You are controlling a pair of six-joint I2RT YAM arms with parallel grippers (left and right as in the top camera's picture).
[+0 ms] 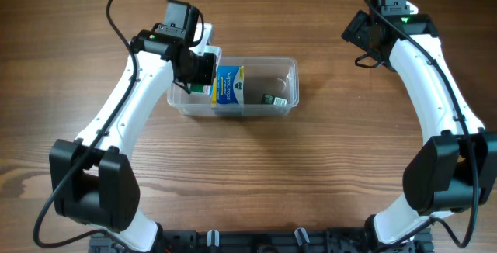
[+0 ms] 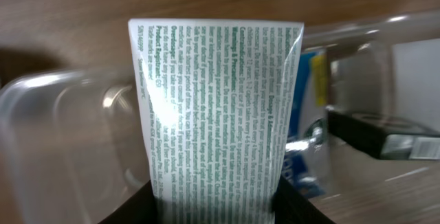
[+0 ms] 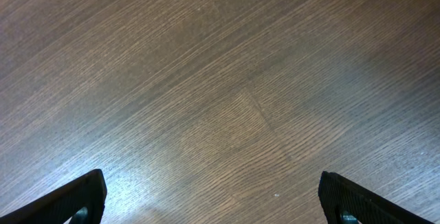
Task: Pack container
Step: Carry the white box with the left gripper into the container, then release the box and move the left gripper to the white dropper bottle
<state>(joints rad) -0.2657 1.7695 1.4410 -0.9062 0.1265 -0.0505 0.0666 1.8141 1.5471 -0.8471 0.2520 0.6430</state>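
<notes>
Here, left claw (image 2: 216, 207) tight on tube (image 2: 213, 100), right claw (image 3: 213, 198) wide

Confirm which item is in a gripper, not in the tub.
The white tube with green print, clamped in the left gripper over the container. The blue-and-yellow box and the small dark box lie loose inside it.

A brown wood-grain table (image 1: 248, 168) fills the overhead view from edge to edge, its grain running from 9 o'clock to 3 o'clock, with a darker, swirled patch (image 1: 23, 183) in the wood toward 8 o'clock. In the right wrist view the same surface shows fine diagonal grain and a faint angled seam (image 3: 254, 107) near the centre. The light is soft and even, leaving a pale sheen on the wood toward 7 o'clock in that view.
</notes>
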